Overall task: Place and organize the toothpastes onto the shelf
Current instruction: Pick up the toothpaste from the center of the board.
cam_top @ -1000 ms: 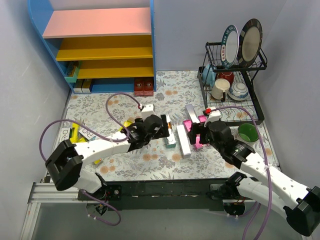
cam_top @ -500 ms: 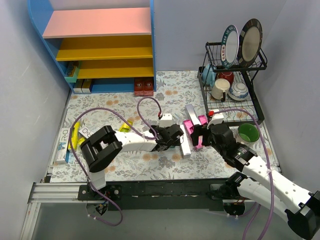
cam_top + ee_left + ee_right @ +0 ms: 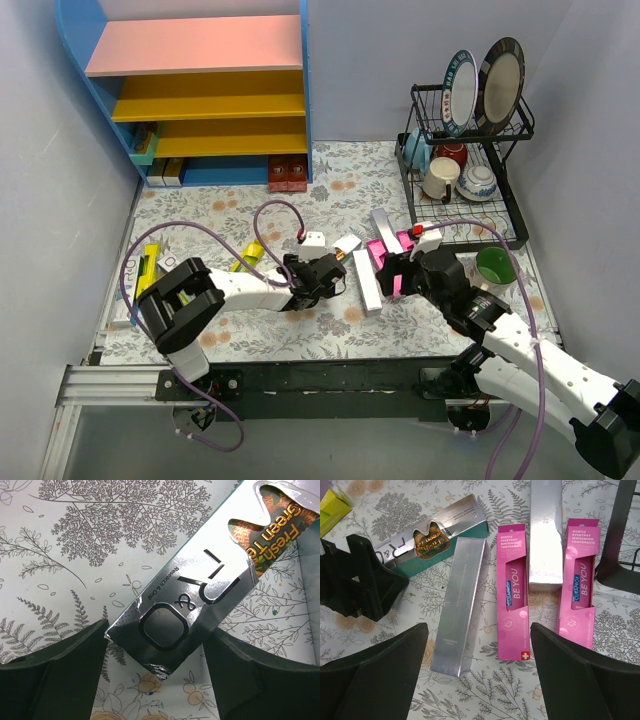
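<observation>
A silver and teal toothpaste box (image 3: 200, 590) lies slantwise between my left gripper's (image 3: 156, 630) fingers, and both pads are closing on it. In the top view this gripper (image 3: 335, 262) sits mid-mat with the box (image 3: 347, 243) pointing up-right. My right gripper (image 3: 480, 680) hovers open over a silver box (image 3: 460, 605) and a pink box (image 3: 512, 590). A second pink box (image 3: 577, 580) and another silver one (image 3: 546, 530) lie beside them. The shelf (image 3: 200, 45) stands at the back left. Dark red boxes (image 3: 288, 172) sit at its foot.
A black dish rack (image 3: 465, 130) with plates and cups stands at the back right. A green cup (image 3: 493, 265) sits by the right arm. Yellow boxes (image 3: 150, 265) lie at the mat's left edge, and another yellow box (image 3: 250, 252) lies beside the left arm.
My left gripper has narrowed from wide open onto the silver and teal box and come down; the box's far end swung up. The right gripper barely moved.
</observation>
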Robot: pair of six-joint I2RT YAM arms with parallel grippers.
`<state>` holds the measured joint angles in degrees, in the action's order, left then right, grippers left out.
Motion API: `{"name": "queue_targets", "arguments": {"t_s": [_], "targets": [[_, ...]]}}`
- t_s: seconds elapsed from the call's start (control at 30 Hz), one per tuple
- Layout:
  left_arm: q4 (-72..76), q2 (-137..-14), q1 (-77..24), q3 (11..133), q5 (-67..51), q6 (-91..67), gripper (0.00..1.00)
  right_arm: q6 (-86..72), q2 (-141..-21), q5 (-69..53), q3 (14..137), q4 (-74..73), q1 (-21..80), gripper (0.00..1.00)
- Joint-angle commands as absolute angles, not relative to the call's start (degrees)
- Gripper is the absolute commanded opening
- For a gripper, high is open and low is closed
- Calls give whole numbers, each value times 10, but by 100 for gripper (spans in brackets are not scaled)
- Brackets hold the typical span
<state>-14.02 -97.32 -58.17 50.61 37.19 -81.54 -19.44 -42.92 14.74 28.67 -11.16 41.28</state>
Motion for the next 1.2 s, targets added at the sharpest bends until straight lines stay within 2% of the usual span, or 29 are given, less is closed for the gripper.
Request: {"name": "queue_targets", "arguments": {"t_s": [0.0, 0.37, 0.73, 0.97, 1.17], "targets": [[-56, -937, -577, 468, 353, -731, 72, -188, -421, 109, 269, -56, 413, 91], [34, -896, -577, 432, 264, -630, 70, -182, -427, 92, 259, -34, 414, 90], [68, -942, -577, 426, 289, -598, 64, -174, -427, 80, 251, -20, 413, 90], [53, -920, -577, 432, 282, -595, 49, -167, -421, 75, 245, -17, 413, 89], [-21, -829, -570, 460, 311, -586, 40, -166, -417, 75, 242, -14, 412, 89]]}}
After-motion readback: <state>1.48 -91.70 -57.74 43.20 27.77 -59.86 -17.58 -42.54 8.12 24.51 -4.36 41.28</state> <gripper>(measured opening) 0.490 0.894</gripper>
